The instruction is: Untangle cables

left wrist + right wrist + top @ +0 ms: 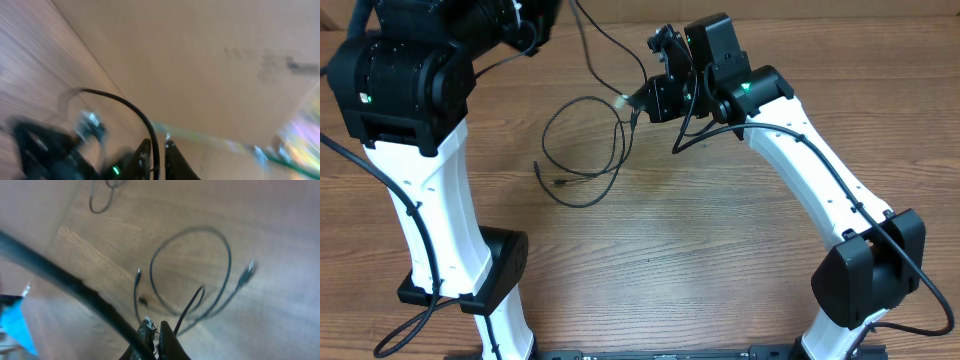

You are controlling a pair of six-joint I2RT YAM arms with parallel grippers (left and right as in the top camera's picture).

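Thin black cables (582, 150) lie in a loose loop on the wooden table, with a small plug end (538, 165) at the left. The right wrist view shows the same loop (192, 270) and a silvery plug (248, 270). My right gripper (638, 103) (156, 330) hangs shut well above the loop, beside a pale plug (623, 100). One strand (189, 309) runs down past its right finger; I cannot tell if it is pinched. My left gripper (159, 150) is raised at the back, its narrow jaws closed on a black cable (142, 117). That view is blurred.
A raised strand of black cable crosses the right wrist view. Another small cable loop (102, 197) lies further off. The two arm bases (470, 290) (865, 285) stand at the table's front corners. A beige wall (200, 60) rises behind the table.
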